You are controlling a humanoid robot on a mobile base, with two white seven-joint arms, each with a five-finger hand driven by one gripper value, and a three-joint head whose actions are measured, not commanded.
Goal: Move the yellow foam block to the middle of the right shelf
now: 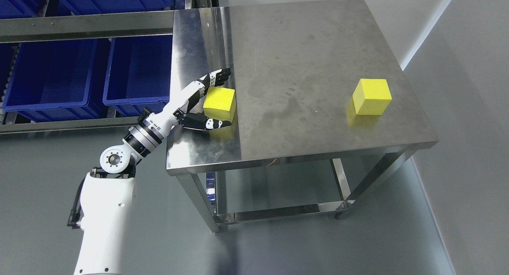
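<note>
A yellow block (219, 103) sits on the left part of the steel surface (302, 52), close to its left edge. The left hand (206, 102) is around it. The fingers (216, 77) reach over the far side of the block, and the thumb (212, 124) lies along the near side. The block is between them. The hand is spread wide around the block, and I cannot tell if it is squeezing it yet. The block rests flat on the surface.

The left arm (119, 179) is white and comes up from the lower left of the picture. It stretches over the surface's left edge to reach the block.

A second yellow block (372, 96) sits far off on the right side of the same surface, near the right edge. Nothing touches it.

To the left of the surface there is a rack (79, 24) with blue bins (135, 74) in it. An open frame of metal bars shows under the surface, between its legs. The floor (358, 247) is grey, and a pale wall (469, 88) stands on the right.
</note>
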